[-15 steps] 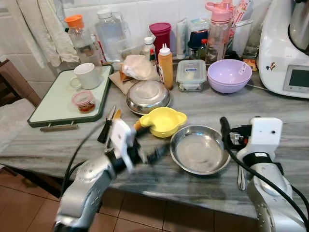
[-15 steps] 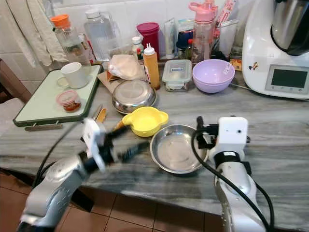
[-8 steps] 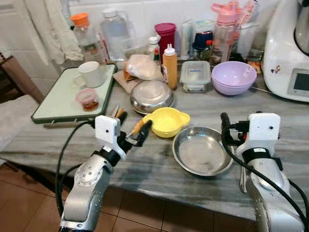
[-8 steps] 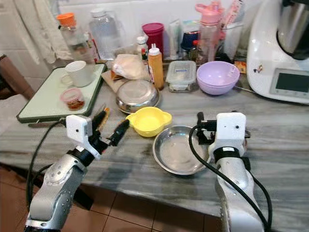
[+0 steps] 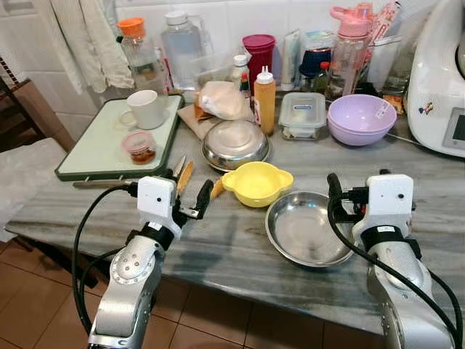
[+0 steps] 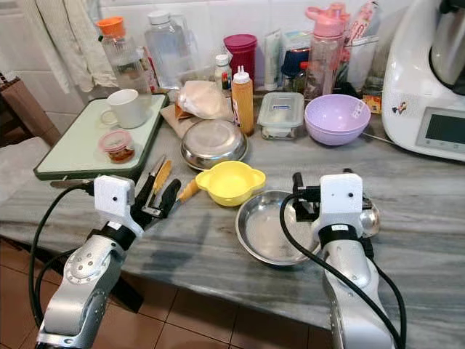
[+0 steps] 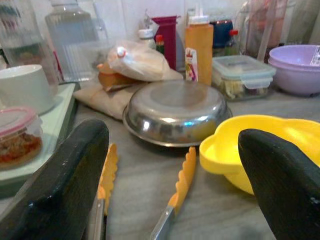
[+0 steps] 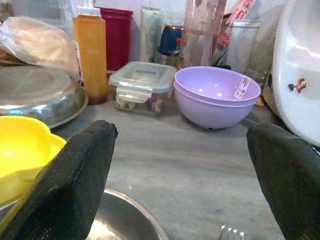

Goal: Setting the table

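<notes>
- The left gripper [image 5: 195, 202] is well above the counter, its two black fingers spread apart and holding nothing. They point level toward the far side, well above the orange-tipped tongs [image 7: 177, 192], which lie flat on the marble.
- I judge the spread fingers are not lined up to close around the tongs, though in the left wrist view one orange tip lies between the two fingers [image 7: 65, 185].
- The right gripper [image 8: 175, 175] also stands wide open and empty, near the right rim of the empty steel dish [image 5: 308, 227], facing the far side of the counter.
- The yellow bowl [image 5: 259, 182] sits just to the right of the tongs and touches, or nearly touches, the far-left rim of the steel dish; I cannot tell which.
- An upturned steel bowl [image 5: 235, 143] lies farther back, and the lilac bowl [image 6: 336, 118] is at the far right beside a white kitchen machine [image 6: 429, 80].
- A fork [image 8: 231, 233] seems to lie just near the right gripper, but the view there is poor.
- The green tray [image 5: 94, 149] at the far left carries a white mug [image 5: 144, 109] and a small lidded pot [image 5: 139, 145].
- Open room is the bare marble along the near edge between the two arms. The far side is crowded with bottles, so reaching there risks knocking something.
</notes>
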You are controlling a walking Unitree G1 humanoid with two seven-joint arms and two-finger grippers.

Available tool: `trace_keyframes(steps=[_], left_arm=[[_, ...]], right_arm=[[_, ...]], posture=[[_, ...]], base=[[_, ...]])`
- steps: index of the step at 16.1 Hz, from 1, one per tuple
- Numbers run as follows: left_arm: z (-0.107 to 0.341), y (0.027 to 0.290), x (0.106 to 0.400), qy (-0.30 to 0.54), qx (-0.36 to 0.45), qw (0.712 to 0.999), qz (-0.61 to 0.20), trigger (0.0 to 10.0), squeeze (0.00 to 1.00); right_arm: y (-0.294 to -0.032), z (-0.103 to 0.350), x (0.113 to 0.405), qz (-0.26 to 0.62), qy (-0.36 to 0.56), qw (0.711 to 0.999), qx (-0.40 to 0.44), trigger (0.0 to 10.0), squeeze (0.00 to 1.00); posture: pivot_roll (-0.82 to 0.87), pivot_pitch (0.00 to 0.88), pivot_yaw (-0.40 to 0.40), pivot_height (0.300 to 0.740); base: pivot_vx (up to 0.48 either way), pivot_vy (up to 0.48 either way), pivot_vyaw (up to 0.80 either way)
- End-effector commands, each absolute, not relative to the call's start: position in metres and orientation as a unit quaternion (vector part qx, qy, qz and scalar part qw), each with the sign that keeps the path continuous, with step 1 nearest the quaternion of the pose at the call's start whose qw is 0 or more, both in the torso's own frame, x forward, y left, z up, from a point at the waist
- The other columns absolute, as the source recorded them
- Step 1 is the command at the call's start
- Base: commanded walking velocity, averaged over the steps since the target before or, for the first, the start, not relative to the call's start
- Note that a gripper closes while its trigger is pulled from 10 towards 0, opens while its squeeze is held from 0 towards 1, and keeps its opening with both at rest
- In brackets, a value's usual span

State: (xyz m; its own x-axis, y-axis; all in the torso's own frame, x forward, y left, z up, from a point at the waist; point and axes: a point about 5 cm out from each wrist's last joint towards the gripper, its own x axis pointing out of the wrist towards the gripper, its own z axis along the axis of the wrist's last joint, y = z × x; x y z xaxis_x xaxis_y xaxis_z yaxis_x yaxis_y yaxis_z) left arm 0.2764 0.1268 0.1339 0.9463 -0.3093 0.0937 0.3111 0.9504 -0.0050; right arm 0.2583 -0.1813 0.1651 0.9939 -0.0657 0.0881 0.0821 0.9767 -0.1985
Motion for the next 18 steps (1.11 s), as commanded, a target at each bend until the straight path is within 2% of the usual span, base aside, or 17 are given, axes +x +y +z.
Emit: trace_keyframes(steps=[1, 8, 18], left_arm=[[0.134, 0.130, 0.277, -0.046, -0.002, 0.988, -0.150, 10.0, 0.00], [0.128, 0.130, 0.279, -0.033, 0.002, 0.989, -0.144, 10.0, 0.00], [0.122, 0.126, 0.281, -0.010, -0.007, 0.989, -0.149, 10.0, 0.00]], right_arm=[[-0.178, 0.172, 0.258, -0.028, -0.055, 0.993, -0.097, 10.0, 0.00], [-0.177, 0.165, 0.259, -0.020, -0.045, 0.995, -0.085, 10.0, 0.00], [-0.176, 0.165, 0.259, -0.006, -0.044, 0.996, -0.082, 10.0, 0.00]], posture=[[-0.18, 0.000, 0.100, 0.740], [-0.18, 0.000, 0.102, 0.740], [-0.19, 0.000, 0.095, 0.740]], base=[[0.000, 0.000, 0.00], [0.000, 0.000, -0.72], [0.000, 0.000, 0.00]])
